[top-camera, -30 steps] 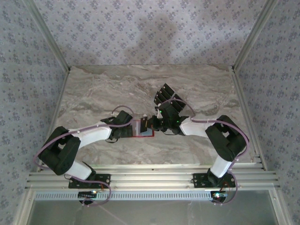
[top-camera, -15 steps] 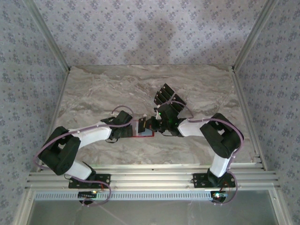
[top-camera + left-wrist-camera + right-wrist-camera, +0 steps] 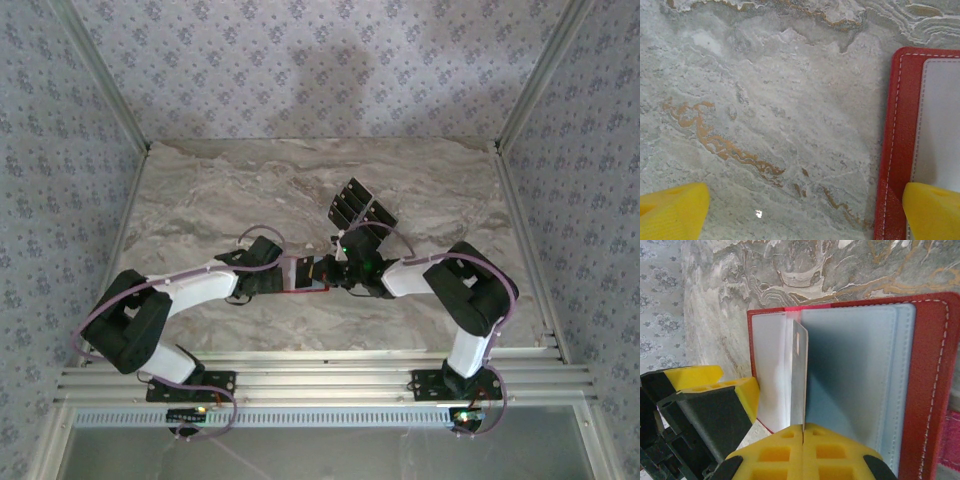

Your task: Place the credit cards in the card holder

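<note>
On the overhead view both arms meet at the middle of the table point(image 3: 200, 200), over the wallet point(image 3: 927, 390). It lies open and flat, with a red border around a pale inside.

My right gripper point(image 3: 804, 436) is pinched tight on one card point(image 3: 800, 370) and holds it on edge. On the right wrist camera the card stands upright over the wallet's inside, with a narrow pale leaf on its left and the broad pale panel on its right. Its far end reaches close to the wallet's far red border. I cannot tell whether its lower edge has entered a pocket.

My left gripper point(image 3: 802, 212) is spread wide and holds nothing. One yellow fingertip sits over the wallet's red edge, the other over bare marble. On the right wrist camera that fingertip rests at the wallet's left border.

The rest of the cards point(image 3: 352, 203) lie fanned on the table beyond the right gripper, near the wallet but apart from it.
</note>
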